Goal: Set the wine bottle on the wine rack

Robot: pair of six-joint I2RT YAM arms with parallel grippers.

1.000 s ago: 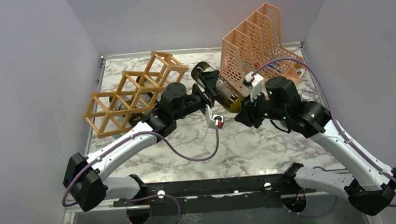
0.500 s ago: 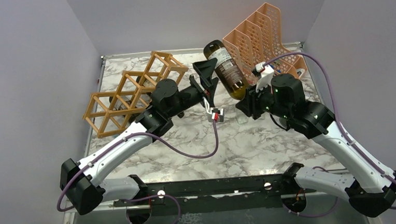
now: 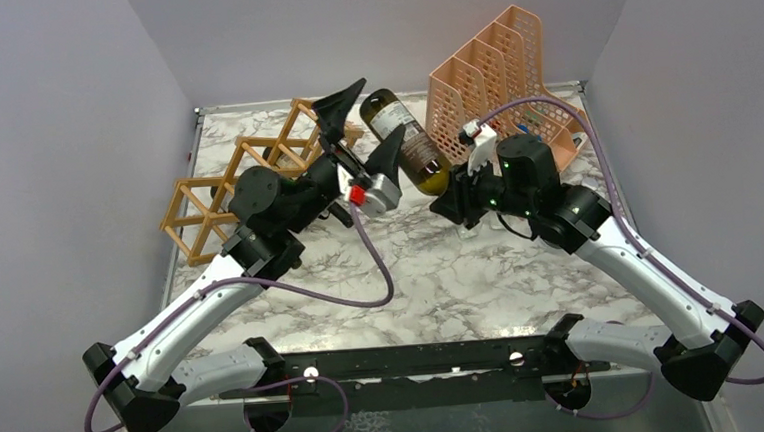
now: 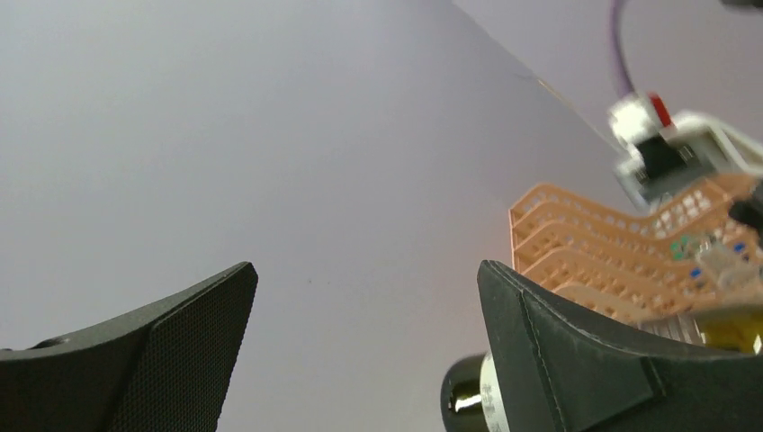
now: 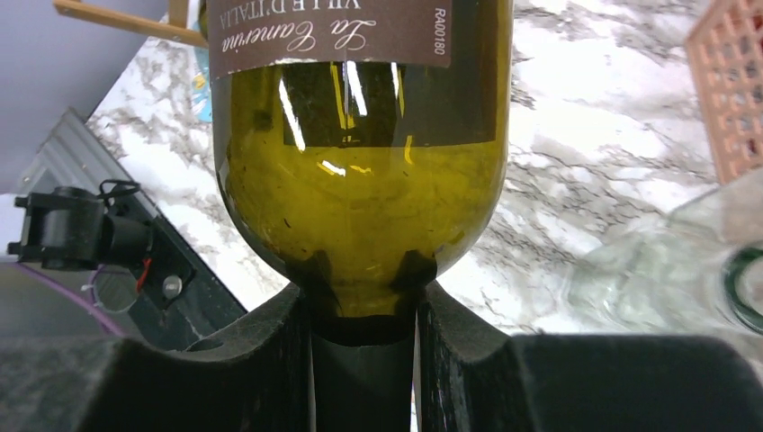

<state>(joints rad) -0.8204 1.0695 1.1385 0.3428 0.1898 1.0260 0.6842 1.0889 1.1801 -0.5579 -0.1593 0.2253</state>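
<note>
Right pincer point(image 5: 364, 301) is pinching the neck of the wine bottle point(image 5: 360, 171), one pad on each side just below the green shoulder. In the top view the right pincer point(image 3: 445, 194) holds the wine bottle point(image 3: 405, 139) off the desk point(image 3: 482, 280), tilted with its base toward the upper middle of the frame. It hangs between the peach mesh file holder point(image 3: 489, 69) and the left pincer point(image 3: 365, 127). The left pincer is spread wide and holds nothing. Its nearer finger is close beside the glass; I cannot tell whether they touch.

The wine rack point(image 3: 251, 147) stands at the upper left of the desk, and the bottle is in none of its cells. I judge the pick-up done, while carrying it across and laying it in a cell remain.

The brown label shows script beginning "La", a cut-off line ending "ITALIA", and the code "RA00180".
</note>
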